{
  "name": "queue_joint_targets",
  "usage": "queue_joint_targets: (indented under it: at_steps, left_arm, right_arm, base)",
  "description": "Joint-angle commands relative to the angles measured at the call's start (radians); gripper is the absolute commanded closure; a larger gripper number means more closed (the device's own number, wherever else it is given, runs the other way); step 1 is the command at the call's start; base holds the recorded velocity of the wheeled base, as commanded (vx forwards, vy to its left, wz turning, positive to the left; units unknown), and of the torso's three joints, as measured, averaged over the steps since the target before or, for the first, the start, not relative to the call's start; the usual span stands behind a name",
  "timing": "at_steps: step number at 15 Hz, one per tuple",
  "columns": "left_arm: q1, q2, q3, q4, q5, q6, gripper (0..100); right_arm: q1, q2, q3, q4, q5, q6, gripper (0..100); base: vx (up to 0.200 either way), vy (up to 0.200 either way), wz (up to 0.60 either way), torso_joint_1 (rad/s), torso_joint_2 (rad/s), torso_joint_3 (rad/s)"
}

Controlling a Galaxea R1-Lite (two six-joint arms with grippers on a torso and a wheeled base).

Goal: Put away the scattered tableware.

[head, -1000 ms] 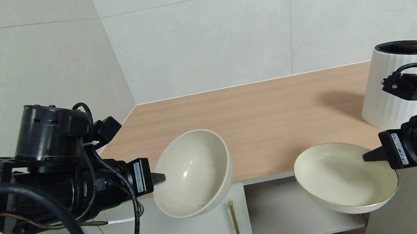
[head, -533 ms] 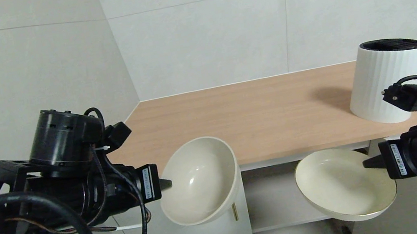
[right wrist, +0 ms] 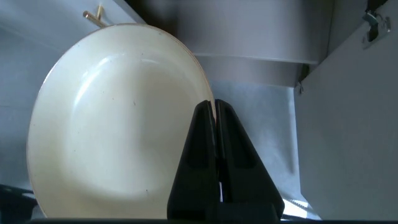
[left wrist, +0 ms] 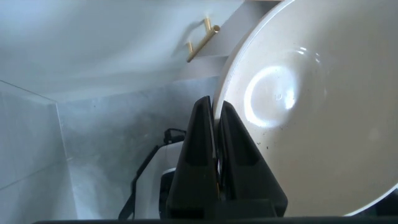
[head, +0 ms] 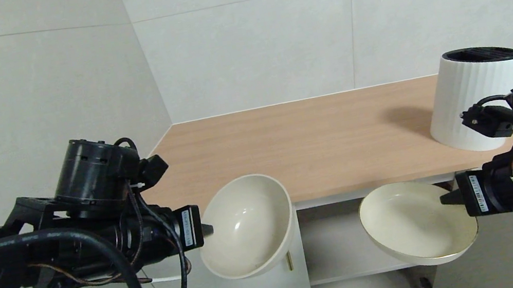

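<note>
Glossy cream pair: deep round bowl point(head: 250, 228), smooth shallow plate point(head: 413, 222).

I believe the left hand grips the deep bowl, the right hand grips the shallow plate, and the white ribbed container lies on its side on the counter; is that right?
Not quite: the head view shows the white ribbed container standing upright on the counter. The left hand does grip the deep bowl, the right hand the shallow plate.

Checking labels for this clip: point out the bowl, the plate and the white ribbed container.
bowl point(head: 248, 226), head view, centre of its inside.
plate point(head: 414, 222), head view, centre of its inside.
white ribbed container point(head: 466, 88), head view, ribbed side wall.
</note>
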Motion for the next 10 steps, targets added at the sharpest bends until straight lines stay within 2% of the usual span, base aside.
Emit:
queue_joint_targets:
  at_steps: [1,4,10]
  left_arm:
    - [-0.003,0.008,0.0,0.0,0.0,-0.001,100]
    - [-0.003,0.021,0.0,0.0,0.001,-0.001,100]
    - [-0.003,0.032,-0.002,-0.001,0.001,-0.001,100]
  right_arm:
    - [-0.006,0.021,0.001,-0.006,0.0,0.0,100]
    - [-0.007,0.024,0.001,-0.007,0.0,0.0,100]
    - [-0.007,0.031,0.002,-0.009,0.0,-0.002,100]
  base:
    - [0.0,0.0,0.0,-0.022,0.07,0.027]
    - [0.0,0.0,0.0,-0.141,0.35,0.203]
    - [0.0,0.0,0.0,-0.179,0.47,0.286]
